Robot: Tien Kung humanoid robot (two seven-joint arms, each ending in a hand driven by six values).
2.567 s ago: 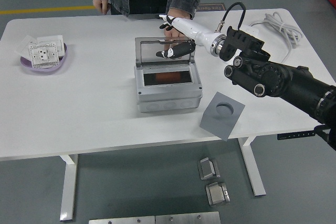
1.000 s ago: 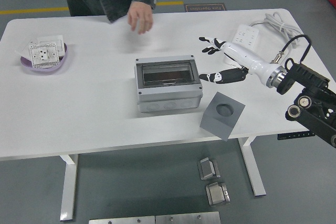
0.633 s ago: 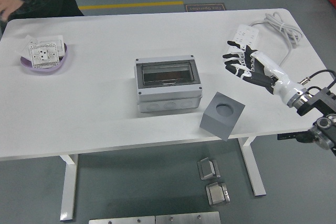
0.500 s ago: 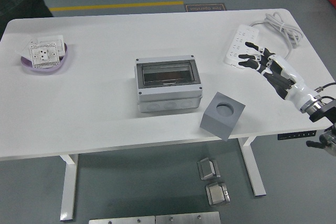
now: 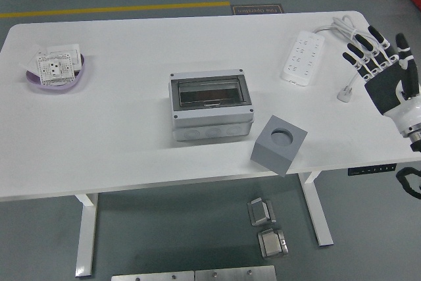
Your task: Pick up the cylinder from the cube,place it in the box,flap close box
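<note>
Standing on grey floor, white table (image 5: 118, 129) holds box (image 5: 210, 106)

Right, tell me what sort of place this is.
Probably a robotics lab or workshop: a white height-adjustable table on a bare grey floor with a yellow line, a power strip, and metal parts lying under the table.

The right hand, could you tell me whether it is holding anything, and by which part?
Nothing is held: the right hand is spread open over the table's right edge.
</note>
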